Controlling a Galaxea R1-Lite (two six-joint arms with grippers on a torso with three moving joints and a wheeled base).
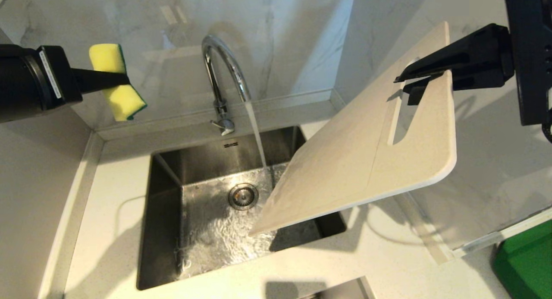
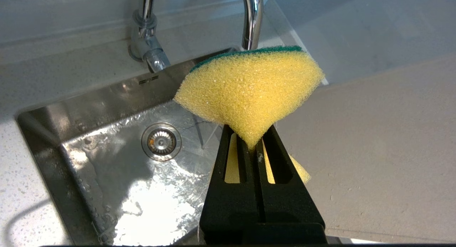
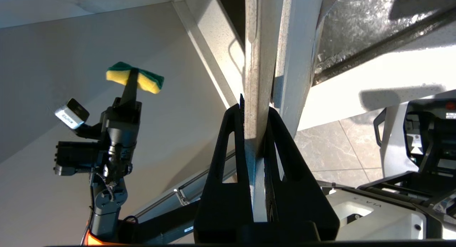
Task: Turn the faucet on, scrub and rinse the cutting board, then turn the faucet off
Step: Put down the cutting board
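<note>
The right claw [image 1: 407, 85] pinches the big cream-white plastic cutting board [image 1: 345, 169] beside its slot, tilted over the steel sink [image 1: 164, 230]. Stiff, light, likely slippery wet. The left claw [image 1: 123, 79] squeezes a soft yellow-green sponge [image 1: 116, 96].

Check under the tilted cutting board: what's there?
Under the cutting board, held tilted by the right gripper, lie the sink's right side and wet floor. The sink's right edge is partly covered.
</note>
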